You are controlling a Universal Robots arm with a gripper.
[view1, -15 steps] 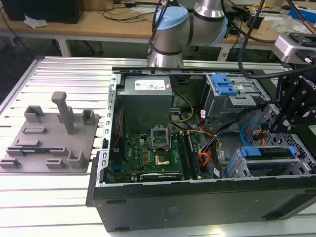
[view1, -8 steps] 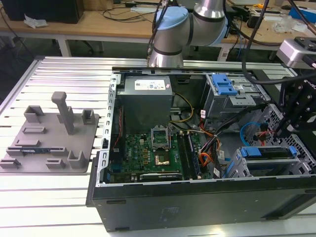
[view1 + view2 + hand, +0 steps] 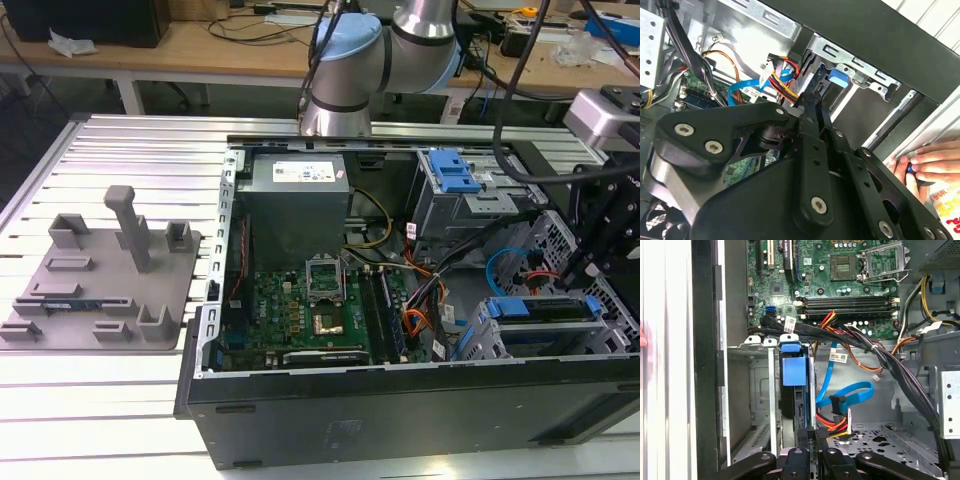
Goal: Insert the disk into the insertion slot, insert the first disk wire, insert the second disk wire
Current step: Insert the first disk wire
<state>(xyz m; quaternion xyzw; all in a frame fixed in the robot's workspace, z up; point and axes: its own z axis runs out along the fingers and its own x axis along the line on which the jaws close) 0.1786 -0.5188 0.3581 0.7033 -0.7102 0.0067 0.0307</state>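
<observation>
Where the disk sits, bundled wires crowd.

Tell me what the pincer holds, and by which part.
Cannot be told: the pincer sits at the black plug of the orange, yellow and red wire bundle, its grip hidden.

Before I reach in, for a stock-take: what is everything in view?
Computer case: one, black, open, on the silver table.
Fixture plate: one, grey, at the exterior view's left of the case.
Motherboard: one, green, inside the case.
Power supply: one, grey, inside the case.
Disk: one, blue carrier, in the insertion slot.
Second disk wire: one, light blue, looped beside the disk.
Wire bundle: one, red, yellow, black, by that loop.
Hands: two, at the case's edge.
Robot arm: one, silver and pale blue, behind the case.
</observation>
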